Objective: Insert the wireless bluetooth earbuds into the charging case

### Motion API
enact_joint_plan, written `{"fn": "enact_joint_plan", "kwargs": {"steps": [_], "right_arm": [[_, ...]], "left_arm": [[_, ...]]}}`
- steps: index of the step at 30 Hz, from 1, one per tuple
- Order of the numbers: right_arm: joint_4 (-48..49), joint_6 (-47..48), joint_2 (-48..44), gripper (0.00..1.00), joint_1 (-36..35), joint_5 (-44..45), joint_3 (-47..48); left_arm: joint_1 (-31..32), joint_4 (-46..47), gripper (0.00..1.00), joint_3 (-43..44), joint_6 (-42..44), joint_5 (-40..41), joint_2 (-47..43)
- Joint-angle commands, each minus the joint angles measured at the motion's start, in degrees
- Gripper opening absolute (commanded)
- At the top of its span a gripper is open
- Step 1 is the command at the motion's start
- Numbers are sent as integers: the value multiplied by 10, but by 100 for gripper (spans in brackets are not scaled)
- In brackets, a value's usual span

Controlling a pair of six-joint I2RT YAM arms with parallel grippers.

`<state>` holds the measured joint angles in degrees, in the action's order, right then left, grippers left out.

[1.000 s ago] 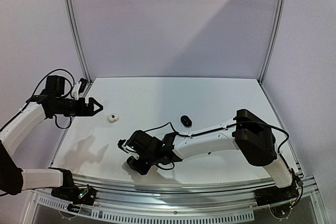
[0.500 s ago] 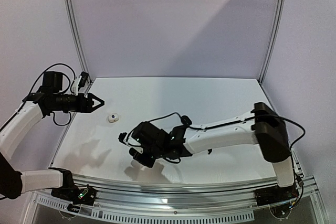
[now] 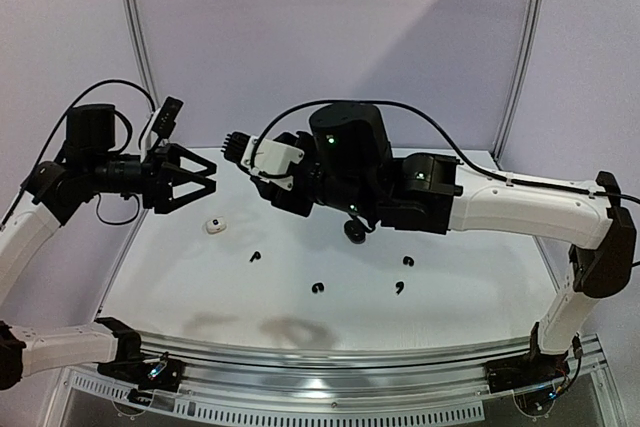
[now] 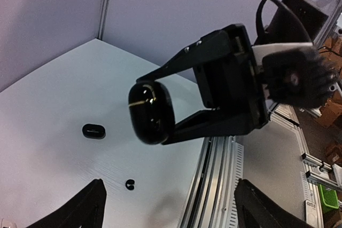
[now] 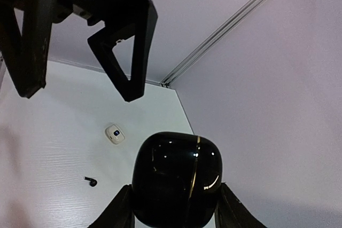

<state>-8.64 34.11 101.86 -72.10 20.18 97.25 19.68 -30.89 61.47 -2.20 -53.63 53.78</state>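
My right gripper (image 3: 272, 187) hangs high over the middle of the table, shut on a glossy black charging case (image 5: 176, 177) with a thin gold seam, which also shows in the left wrist view (image 4: 151, 111). My left gripper (image 3: 195, 182) is open and empty, raised at the left and pointing at the held case with a gap between them. Several tiny black hook-shaped earbuds lie loose on the table: one (image 3: 254, 256) left of centre, one (image 3: 318, 290) near the front, and two on the right (image 3: 399, 287) (image 3: 407, 261). A second black case (image 3: 354, 230) lies closed on the table.
A small white case (image 3: 213, 225) with a blue mark lies on the left part of the table (image 3: 470, 307). Metal posts (image 3: 140, 57) stand at the back corners, and a rail (image 3: 380, 362) runs along the front edge.
My right arm has risen from low over the front of the table to high above the middle, carrying the black case. The earbuds now show. My left gripper rose and moved right.
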Motion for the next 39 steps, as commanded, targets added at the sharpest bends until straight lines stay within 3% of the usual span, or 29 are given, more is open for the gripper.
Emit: {"fn": "enact_joint_plan", "kwargs": {"steps": [1, 4, 8, 14, 18, 25, 29, 30, 33, 35, 37, 39], "right_arm": [[-15, 80, 20, 24, -3, 13, 28], [-13, 102, 25, 23, -8, 18, 38], [-11, 116, 27, 23, -16, 16, 43], [-20, 116, 27, 22, -18, 18, 42], [-13, 116, 29, 22, -18, 14, 43], [-10, 116, 29, 21, -18, 8, 45], [-12, 112, 29, 22, -18, 3, 44], [-10, 108, 30, 28, -18, 2, 45], [-12, 70, 29, 74, -14, -1, 53], [-38, 16, 27, 93, -1, -26, 69], [-61, -71, 10, 99, 24, -105, 66], [-68, -147, -17, 99, 57, -284, 46]], "left_arm": [[37, -12, 86, 37, -15, 0, 34], [45, 8, 80, 43, -54, 10, 55], [57, 9, 56, 52, -60, 27, 87], [73, 1, 50, 82, -32, 8, 106], [83, -2, 39, 88, -33, 1, 111], [89, -3, 1, 88, -32, -8, 112], [89, 5, 0, 86, -21, -19, 104], [89, 10, 0, 83, -20, -18, 99], [89, 35, 0, 64, -10, 17, 74], [89, 42, 0, 49, 27, 50, 55], [89, 48, 0, 35, 77, 76, 36], [89, 52, 0, 22, 126, 86, 17]]}}
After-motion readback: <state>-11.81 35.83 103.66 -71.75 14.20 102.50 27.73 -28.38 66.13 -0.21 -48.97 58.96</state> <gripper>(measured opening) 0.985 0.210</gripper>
